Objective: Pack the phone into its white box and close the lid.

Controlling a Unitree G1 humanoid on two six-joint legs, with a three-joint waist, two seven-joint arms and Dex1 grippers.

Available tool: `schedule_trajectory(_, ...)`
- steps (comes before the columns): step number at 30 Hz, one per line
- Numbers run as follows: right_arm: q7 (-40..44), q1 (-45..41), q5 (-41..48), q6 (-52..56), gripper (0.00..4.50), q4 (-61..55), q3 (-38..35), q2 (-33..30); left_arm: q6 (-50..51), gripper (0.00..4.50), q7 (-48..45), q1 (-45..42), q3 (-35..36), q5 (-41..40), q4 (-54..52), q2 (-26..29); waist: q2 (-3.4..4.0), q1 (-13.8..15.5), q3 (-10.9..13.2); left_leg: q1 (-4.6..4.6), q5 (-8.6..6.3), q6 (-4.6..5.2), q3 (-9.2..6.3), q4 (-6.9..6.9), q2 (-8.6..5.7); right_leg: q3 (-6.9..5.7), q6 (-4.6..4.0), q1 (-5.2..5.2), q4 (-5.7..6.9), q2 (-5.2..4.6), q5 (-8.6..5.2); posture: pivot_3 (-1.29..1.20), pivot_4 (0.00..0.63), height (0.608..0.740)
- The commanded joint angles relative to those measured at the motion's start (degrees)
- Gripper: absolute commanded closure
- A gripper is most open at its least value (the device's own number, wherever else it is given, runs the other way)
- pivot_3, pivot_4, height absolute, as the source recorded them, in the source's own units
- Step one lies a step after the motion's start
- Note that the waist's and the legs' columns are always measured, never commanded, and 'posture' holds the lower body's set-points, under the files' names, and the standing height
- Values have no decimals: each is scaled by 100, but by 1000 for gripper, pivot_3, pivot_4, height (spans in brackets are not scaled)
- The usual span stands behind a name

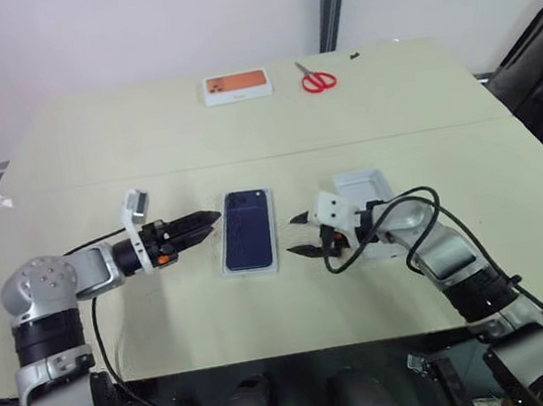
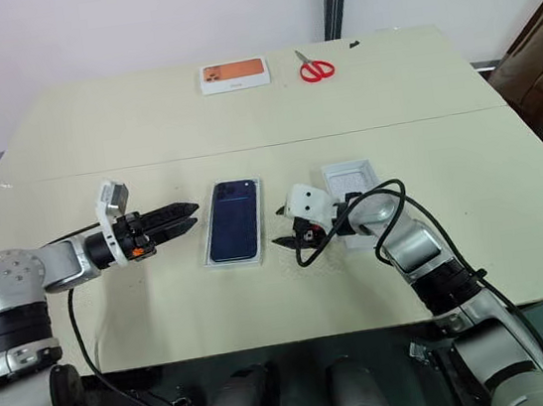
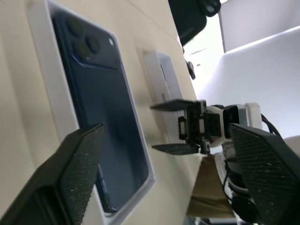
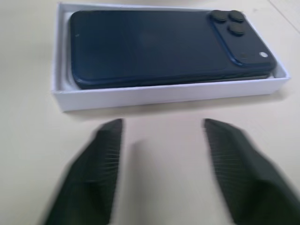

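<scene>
Both end effectors gape empty beside white box (image 1: pixel 253 267) holding phone (image 1: pixel 247 228).

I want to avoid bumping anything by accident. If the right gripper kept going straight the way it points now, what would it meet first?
Probably the long side wall of the white box, with the phone lying inside it. The right gripper points straight at that wall, fingers apart, with bare table between.

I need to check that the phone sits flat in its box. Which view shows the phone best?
The right wrist view: the phone lies whole and close inside the white box. The left wrist view shows it steeply slanted; both eye views show it small, from above.
</scene>
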Motion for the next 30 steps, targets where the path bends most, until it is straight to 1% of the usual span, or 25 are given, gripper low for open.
schedule_trajectory(1,-302,-241,-47,-99,3748,92,-181,152,-792,1898,31,4,-122,416,-135,41,1,-4,0,0,0,0,0,0,0,0,0,-1,0,0,0,0,150,734)
schedule_trajectory(2,-417,-295,-136,-149,4268,184,-162,179,-1080,2389,138,-23,-171,610,-63,-23,0,-5,0,0,0,-1,1,-1,0,1,0,-2,0,0,0,0,150,734)
schedule_trajectory(3,-501,-340,-199,-183,4500,273,-146,207,-1325,2948,180,-23,-292,808,-41,-55,1,-3,0,0,1,-1,0,-2,0,0,0,-2,0,0,0,0,150,734)
schedule_trajectory(6,-666,-374,-386,-275,4500,400,-38,267,-1804,4487,134,123,-798,1302,-143,-51,0,3,0,0,1,-2,0,0,-1,0,0,-1,0,0,0,0,150,734)
schedule_trajectory(8,-766,-373,-457,-284,4500,433,-13,324,-1976,4487,68,223,-1045,1499,-187,-33,1,-6,0,0,1,-1,2,-2,-2,1,0,-1,-1,-1,0,0,150,734)
schedule_trajectory(12,-879,-361,-543,-223,4500,388,37,471,-2435,4487,320,152,-1343,1979,85,-270,1,-7,0,-1,1,-1,1,-3,-1,1,0,-5,2,0,0,0,150,734)
schedule_trajectory(15,-944,-359,-647,-230,4500,416,77,534,-2575,4487,201,128,-1526,2135,129,-323,1,-7,0,-1,1,-1,2,-2,-1,1,0,-5,2,0,0,0,150,734)
schedule_trajectory(21,-904,-294,-736,-201,4500,337,246,621,-2405,4487,160,-27,-1729,2096,78,-678,1,16,0,-1,1,-1,0,1,-2,-1,0,0,2,0,0,0,150,734)
schedule_trajectory(24,-874,-248,-882,-240,4500,359,339,521,-2249,4487,124,-9,-1803,2028,-108,-826,1,15,0,-1,1,0,0,1,-4,-1,0,1,2,-1,0,0,150,734)
schedule_trajectory(30,-793,-98,-878,-220,4500,273,163,269,-2056,4487,144,71,-1882,1991,-423,-1071,1,14,0,-1,1,0,0,1,-3,-1,0,1,3,0,0,0,150,734)
